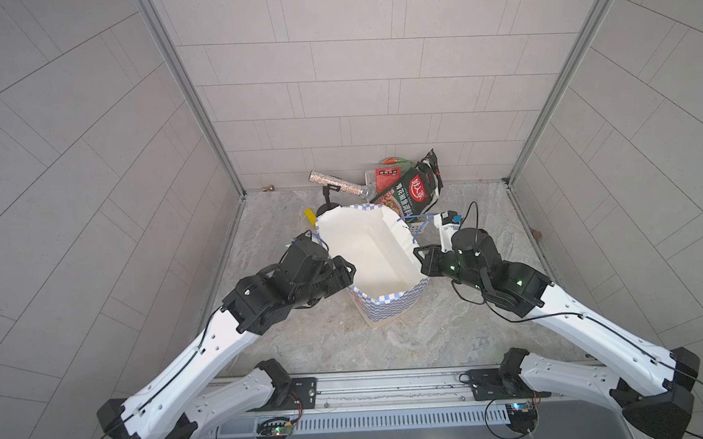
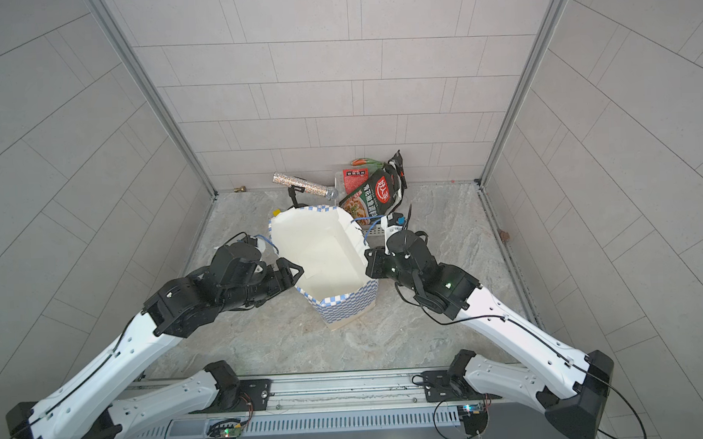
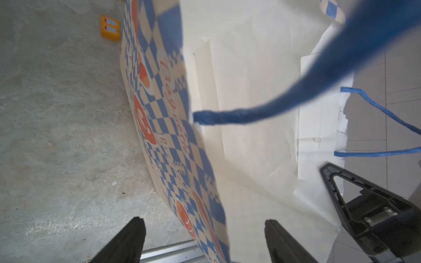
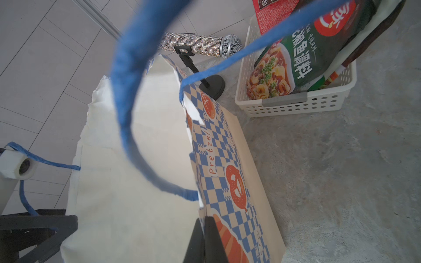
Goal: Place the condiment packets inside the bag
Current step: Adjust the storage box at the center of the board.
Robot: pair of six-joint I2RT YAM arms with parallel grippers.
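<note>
Blue-and-white checkered paper bag [image 1: 389, 306] stands upright, mouth up; right end effector [image 4: 204, 219] is clamped on its rim, left end effector [image 3: 204, 222] gapes astride the opposite wall.

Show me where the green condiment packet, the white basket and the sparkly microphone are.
green condiment packet [image 1: 401, 198]: in a top view, on its printed front.
white basket [image 4: 325, 104]: right wrist view, on its perforated wall.
sparkly microphone [image 4: 205, 44]: right wrist view, on its glittery handle.

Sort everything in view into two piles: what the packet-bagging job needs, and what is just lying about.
Job: glossy green, red and dark condiment packets; blue-and-white checkered paper bag.
Lying about: white perforated plastic basket, which holds the packets; glittery silver microphone on a black stand; yellow block.
</note>
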